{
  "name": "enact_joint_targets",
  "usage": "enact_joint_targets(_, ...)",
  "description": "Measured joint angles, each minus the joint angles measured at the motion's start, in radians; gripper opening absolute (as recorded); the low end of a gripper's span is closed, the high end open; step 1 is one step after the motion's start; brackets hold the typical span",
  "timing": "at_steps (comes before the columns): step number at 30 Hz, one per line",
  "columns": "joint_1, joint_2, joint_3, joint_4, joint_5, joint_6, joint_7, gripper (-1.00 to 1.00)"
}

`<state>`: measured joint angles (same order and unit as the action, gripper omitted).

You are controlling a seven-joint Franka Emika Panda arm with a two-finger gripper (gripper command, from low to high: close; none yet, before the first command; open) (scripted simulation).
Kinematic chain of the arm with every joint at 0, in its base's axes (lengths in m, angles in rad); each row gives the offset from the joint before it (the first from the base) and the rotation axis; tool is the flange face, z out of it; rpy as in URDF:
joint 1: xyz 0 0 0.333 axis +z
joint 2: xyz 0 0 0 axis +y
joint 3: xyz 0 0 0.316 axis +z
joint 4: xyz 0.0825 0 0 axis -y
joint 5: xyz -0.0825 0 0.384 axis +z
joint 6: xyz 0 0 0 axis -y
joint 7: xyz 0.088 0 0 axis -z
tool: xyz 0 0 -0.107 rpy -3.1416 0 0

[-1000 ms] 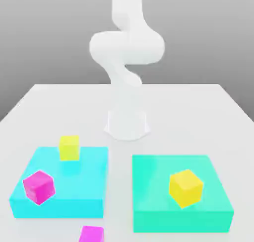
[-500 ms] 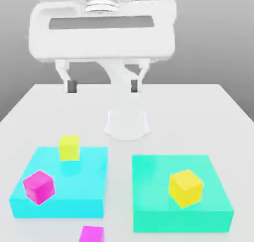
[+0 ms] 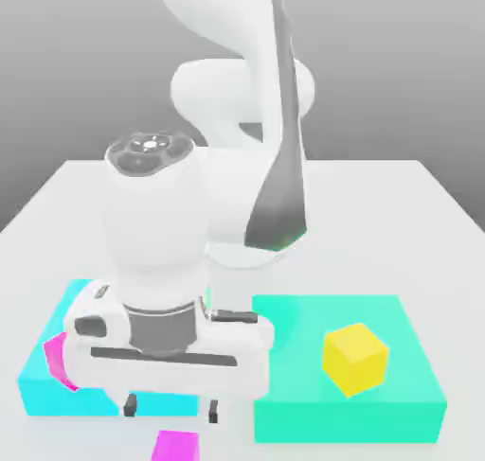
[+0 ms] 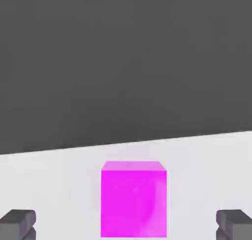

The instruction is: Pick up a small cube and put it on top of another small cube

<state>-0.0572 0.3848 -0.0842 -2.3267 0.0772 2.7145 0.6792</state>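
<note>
A magenta cube (image 3: 176, 446) lies on the white table at the front edge, just ahead of the cyan platform (image 3: 38, 391). My gripper (image 3: 172, 410) hangs open directly above it, its fingers (image 3: 130, 407) spread wider than the cube. In the hand view the same magenta cube (image 4: 133, 199) sits centred between the two dark fingertips (image 4: 18, 223) of the gripper (image 4: 126, 224), with nothing held. A second magenta cube (image 3: 55, 360) peeks out on the cyan platform, behind my hand. A yellow cube (image 3: 354, 358) rests on the green platform (image 3: 417, 393).
The arm's white base and links (image 3: 242, 99) rise behind the platforms. My hand covers most of the cyan platform and whatever sits on its far side. The white table (image 3: 426, 213) stretches back and to both sides.
The hand has swung down from high over the table's middle to low at the front, right above the front magenta cube. The cubes have stayed put.
</note>
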Motion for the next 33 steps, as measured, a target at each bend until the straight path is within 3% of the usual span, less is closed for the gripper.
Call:
enact_joint_targets(2, -0.009, 0.072, 0.011, 0.014, 0.011, 0.054, -0.008, 0.00)
enact_joint_targets(3, -0.013, 0.103, 0.016, 0.021, 0.016, 0.078, -0.012, -1.00)
enact_joint_targets(11, -0.012, 0.085, 0.013, 0.017, 0.012, 0.063, -0.009, -1.00)
enact_joint_targets(20, -0.044, -0.227, -0.103, -0.074, -0.029, -0.158, 0.143, -1.00)
enact_joint_targets(25, -0.175, -0.411, -0.157, -0.137, -0.084, -0.275, 0.306, -1.00)
enact_joint_targets(29, -0.187, -0.346, -0.142, -0.173, -0.056, -0.177, 0.313, -1.00)
enact_joint_targets(30, -0.188, -0.318, -0.139, -0.179, -0.045, -0.144, 0.306, 1.00)
enact_joint_targets(33, -0.188, -0.318, -0.139, -0.179, -0.045, -0.144, 0.306, 1.00)
